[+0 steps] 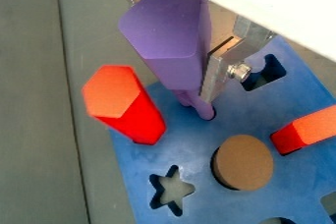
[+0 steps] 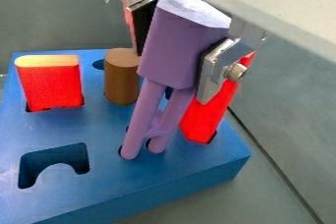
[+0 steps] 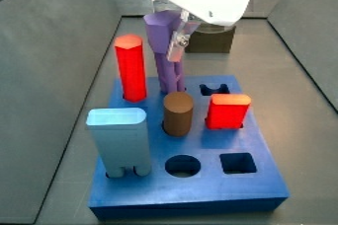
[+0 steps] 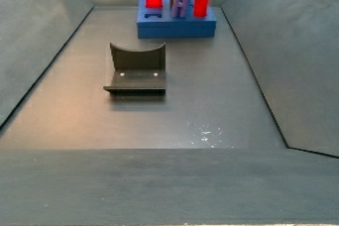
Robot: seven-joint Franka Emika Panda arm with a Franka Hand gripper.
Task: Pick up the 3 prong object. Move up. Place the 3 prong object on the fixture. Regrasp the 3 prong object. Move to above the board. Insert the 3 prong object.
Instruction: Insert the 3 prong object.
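Gripper point(image 2: 184, 41) clamped on upright peg point(image 2: 178, 46), 3 prongs point(image 2: 147, 140) touching the board point(image 2: 197, 174) beside red post point(image 3: 129, 66); likely to jam or tilt if prongs miss their holes.

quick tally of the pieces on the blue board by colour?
Red: 2, tall red hexagonal post and short red block
Brown: 1, brown cylinder
Light blue: 1, light blue arch block
Purple: 1, light purple 3 prong object, prongs down on the blue board, held in the gripper
Total: 5
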